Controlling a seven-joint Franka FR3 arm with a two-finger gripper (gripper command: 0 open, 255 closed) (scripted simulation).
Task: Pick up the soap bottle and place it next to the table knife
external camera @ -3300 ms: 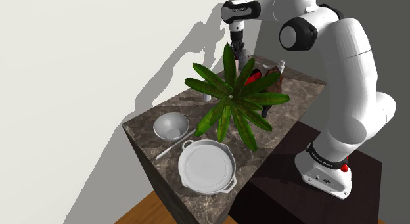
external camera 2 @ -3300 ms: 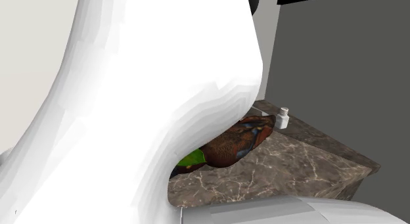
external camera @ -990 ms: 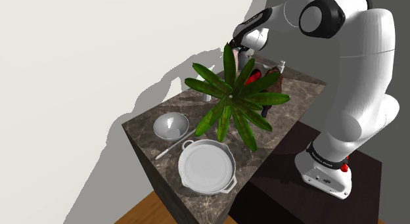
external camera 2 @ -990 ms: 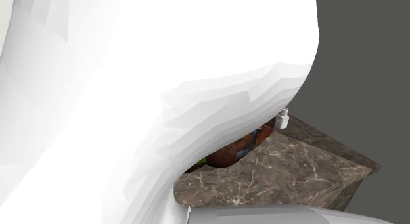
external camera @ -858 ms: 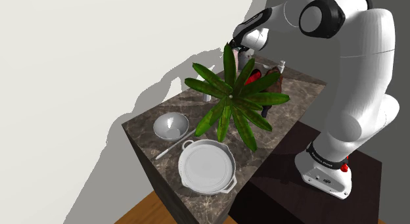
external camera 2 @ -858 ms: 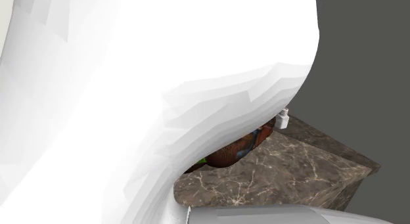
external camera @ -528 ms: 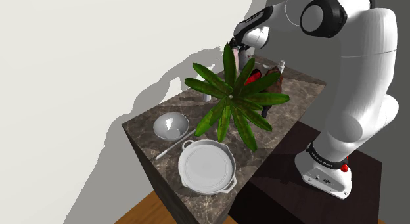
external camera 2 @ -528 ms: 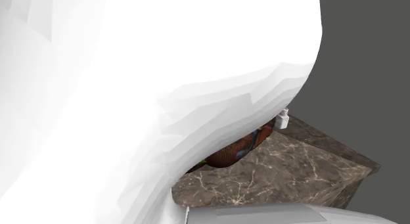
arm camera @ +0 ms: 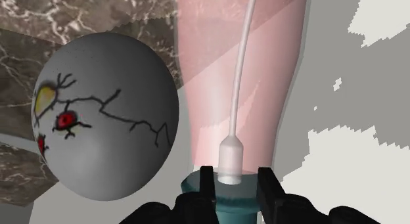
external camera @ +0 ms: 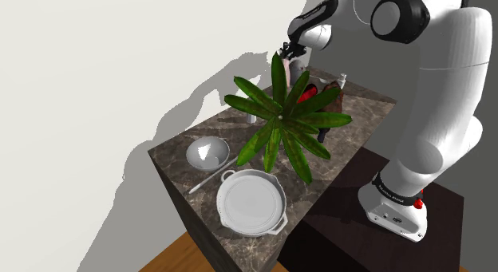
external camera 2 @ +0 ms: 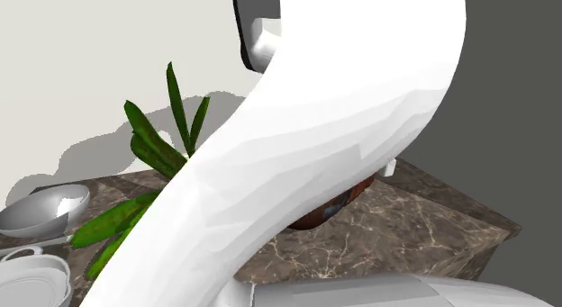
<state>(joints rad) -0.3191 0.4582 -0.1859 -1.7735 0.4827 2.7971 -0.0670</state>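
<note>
End effector [arm camera: 235, 181] clasping pink soap bottle [arm camera: 209, 78], dip tube [arm camera: 241, 65] inside

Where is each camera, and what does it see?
Shoulder view: beside the stand, looking down over the counter; the arm shows.
Second exterior view: low by the counter, looking across it; the arm looms close in front.
Wrist view: at the arm's end, looking along the gripper at the clasped pink soap bottle.
The exterior views share plant and bowl.

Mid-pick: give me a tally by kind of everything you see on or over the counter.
Bottles: 2 (soap bottle in the gripper, small white bottle)
Bowl: 1
Pan: 1
Table knife: 1
Potted plant: 1
Painted egg-shaped thing: 1
Total: 7
</note>
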